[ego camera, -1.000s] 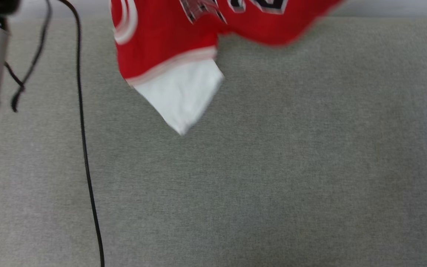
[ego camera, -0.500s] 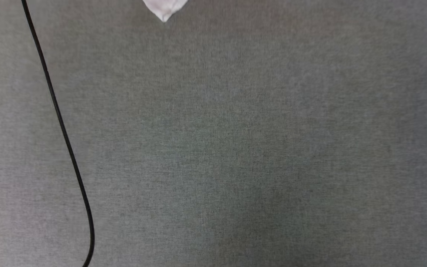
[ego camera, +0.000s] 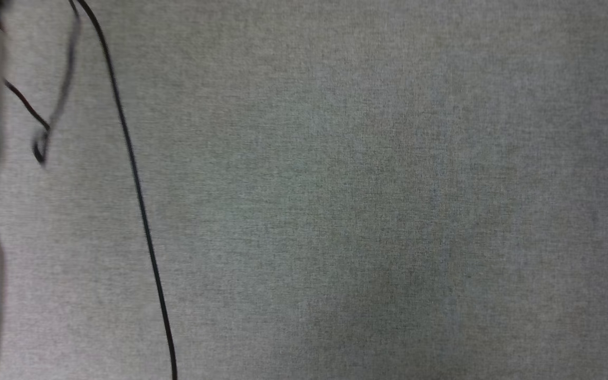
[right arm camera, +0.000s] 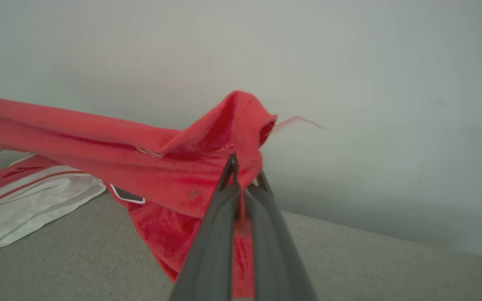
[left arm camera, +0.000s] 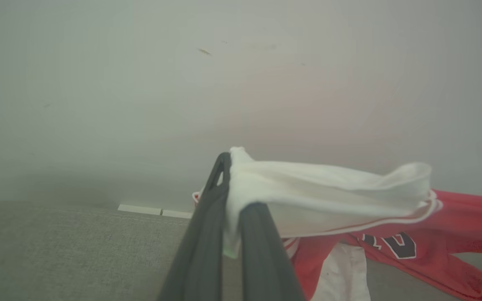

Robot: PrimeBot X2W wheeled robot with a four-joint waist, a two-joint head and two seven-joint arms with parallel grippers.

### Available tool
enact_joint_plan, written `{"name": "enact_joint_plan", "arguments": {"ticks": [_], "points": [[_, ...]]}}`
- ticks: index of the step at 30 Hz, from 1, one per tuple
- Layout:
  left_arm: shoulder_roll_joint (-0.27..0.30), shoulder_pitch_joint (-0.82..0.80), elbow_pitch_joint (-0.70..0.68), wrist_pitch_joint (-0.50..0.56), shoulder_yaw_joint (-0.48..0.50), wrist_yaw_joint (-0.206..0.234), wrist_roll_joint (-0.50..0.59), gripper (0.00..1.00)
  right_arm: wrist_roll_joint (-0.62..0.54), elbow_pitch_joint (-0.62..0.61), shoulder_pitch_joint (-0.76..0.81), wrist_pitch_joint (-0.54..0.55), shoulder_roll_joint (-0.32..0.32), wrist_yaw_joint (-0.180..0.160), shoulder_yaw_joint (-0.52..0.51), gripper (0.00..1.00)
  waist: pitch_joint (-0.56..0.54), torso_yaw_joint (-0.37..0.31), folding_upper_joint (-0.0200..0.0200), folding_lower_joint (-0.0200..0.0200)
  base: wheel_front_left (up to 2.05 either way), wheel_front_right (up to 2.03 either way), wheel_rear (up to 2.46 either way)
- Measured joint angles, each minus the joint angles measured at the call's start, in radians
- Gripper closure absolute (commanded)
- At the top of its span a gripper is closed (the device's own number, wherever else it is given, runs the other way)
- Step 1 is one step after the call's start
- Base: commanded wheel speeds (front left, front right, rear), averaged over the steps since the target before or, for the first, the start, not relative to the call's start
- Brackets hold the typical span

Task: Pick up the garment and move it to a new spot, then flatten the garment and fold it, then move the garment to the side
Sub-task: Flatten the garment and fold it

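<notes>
Grey fabric surface (ego camera: 335,211) below, left gripper (left arm camera: 237,184) pinches the garment's (left arm camera: 454,246) white sleeve (left arm camera: 329,188), right gripper (right arm camera: 245,169) clamps its red cloth

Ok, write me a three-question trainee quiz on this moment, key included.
1. True or false: the left hand is shut on a white short sleeve of the red jersey T-shirt.
2. The right hand pinches: A) the white sleeve; B) a red part of the shirt; C) nothing.
3. In the head view, what runs down the left part of the grey woven surface?
Key: 1 true. 2 B. 3 a thin black cable.
</notes>
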Motion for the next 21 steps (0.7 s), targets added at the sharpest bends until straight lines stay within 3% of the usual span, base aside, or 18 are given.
{"name": "enact_joint_plan", "arguments": {"ticks": [8,21], "points": [[-0.057,0.334,-0.075,-0.058,-0.075,-0.007,-0.079,1.0,0.13,0.007,0.336,-0.086,-0.038,0.0,0.068,1.0,-0.111,0.029,0.0,-0.0001,0.0,0.0,0.0],[0.003,0.885,-0.238,-0.123,-0.119,0.005,-0.129,1.0,0.3,-0.13,0.838,-0.145,-0.083,0.0,0.134,1.0,-0.386,0.041,0.0001,-0.0005,0.0,0.0,0.0]]}}
